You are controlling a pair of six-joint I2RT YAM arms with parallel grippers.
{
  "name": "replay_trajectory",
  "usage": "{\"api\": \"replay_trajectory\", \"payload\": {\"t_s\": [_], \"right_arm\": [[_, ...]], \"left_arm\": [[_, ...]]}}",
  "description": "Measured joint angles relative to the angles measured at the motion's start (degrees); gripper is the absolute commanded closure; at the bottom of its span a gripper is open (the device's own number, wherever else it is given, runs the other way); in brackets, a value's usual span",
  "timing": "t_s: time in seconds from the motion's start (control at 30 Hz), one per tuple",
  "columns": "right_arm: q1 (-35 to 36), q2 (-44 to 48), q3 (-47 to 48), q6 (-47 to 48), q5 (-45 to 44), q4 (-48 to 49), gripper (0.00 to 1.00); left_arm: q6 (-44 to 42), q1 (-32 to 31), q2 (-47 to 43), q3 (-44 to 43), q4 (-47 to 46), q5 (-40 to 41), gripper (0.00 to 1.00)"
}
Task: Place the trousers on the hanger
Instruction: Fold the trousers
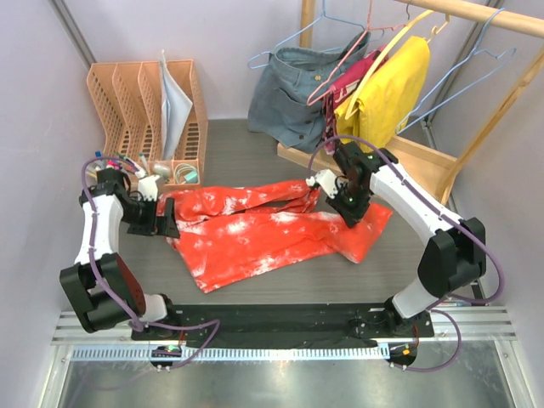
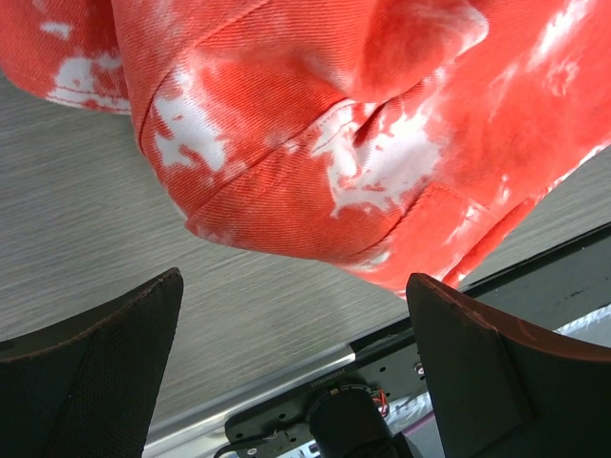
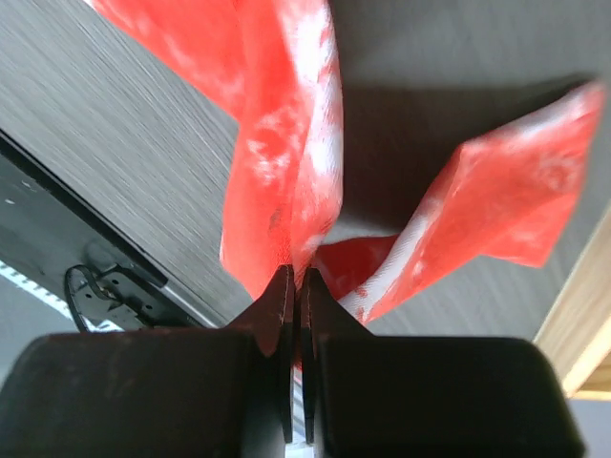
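Note:
The red-orange trousers (image 1: pixel 263 229) with white splotches lie spread across the middle of the table. My right gripper (image 1: pixel 350 208) is at their right end, shut on a raised fold of the fabric (image 3: pixel 282 143), which is pinched between the fingertips (image 3: pixel 298 286). At the trousers' left end my left gripper (image 1: pixel 161 217) stands open. In the left wrist view the cloth (image 2: pixel 363 143) lies just beyond the gripper (image 2: pixel 296 315), with nothing between its fingers (image 2: pixel 95 363). An empty light-blue wire hanger (image 1: pixel 482 44) hangs from the wooden rail at the back right.
A wooden clothes rack (image 1: pixel 476 13) at the back right carries a grey-blue denim garment (image 1: pixel 297 93), a yellow garment (image 1: pixel 391 93) and a pink wire hanger (image 1: pixel 357 64). An orange file rack (image 1: pixel 144 102) stands at the back left, with small items (image 1: pixel 183 174) in front.

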State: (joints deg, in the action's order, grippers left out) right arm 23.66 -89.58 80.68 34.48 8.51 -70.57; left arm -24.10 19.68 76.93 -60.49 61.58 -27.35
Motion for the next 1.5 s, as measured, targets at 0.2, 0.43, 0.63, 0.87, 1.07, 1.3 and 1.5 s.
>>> {"api": "replay_trajectory", "payload": {"t_s": [0.2, 0.43, 0.63, 0.87, 1.07, 1.3, 1.5], "right_arm": [[-4.9, 1.9, -7.5, -0.6, -3.5, 3.3, 0.99], [-8.3, 2.1, -8.9, -2.3, -2.8, 4.9, 0.99], [-8.2, 1.7, -8.9, -3.5, -2.2, 4.9, 0.99], [-8.3, 1.7, -8.9, -3.8, -2.8, 4.9, 0.99], [-8.6, 1.7, -8.9, -3.8, -3.3, 4.8, 0.99], [-8.7, 1.7, -8.9, -3.8, -2.8, 4.7, 0.99], [-8.7, 1.4, -8.9, -4.0, -2.6, 4.7, 0.99]], "left_arm": [[-1.6, 6.5, 3.8, 0.0, 1.3, -1.2, 0.19], [-3.3, 4.9, 7.0, 2.3, 1.1, -0.9, 0.14], [0.0, -1.1, 13.5, 2.0, -4.0, -0.5, 0.27], [3.7, -6.4, 18.0, 2.0, -9.3, 1.1, 0.25], [1.5, -1.8, 17.7, 0.8, -6.7, -3.4, 0.45], [-8.3, 5.0, 16.4, -0.1, -1.9, -1.9, 0.48], [-9.1, 4.1, 16.4, 1.8, -3.1, -1.5, 0.41]]}}
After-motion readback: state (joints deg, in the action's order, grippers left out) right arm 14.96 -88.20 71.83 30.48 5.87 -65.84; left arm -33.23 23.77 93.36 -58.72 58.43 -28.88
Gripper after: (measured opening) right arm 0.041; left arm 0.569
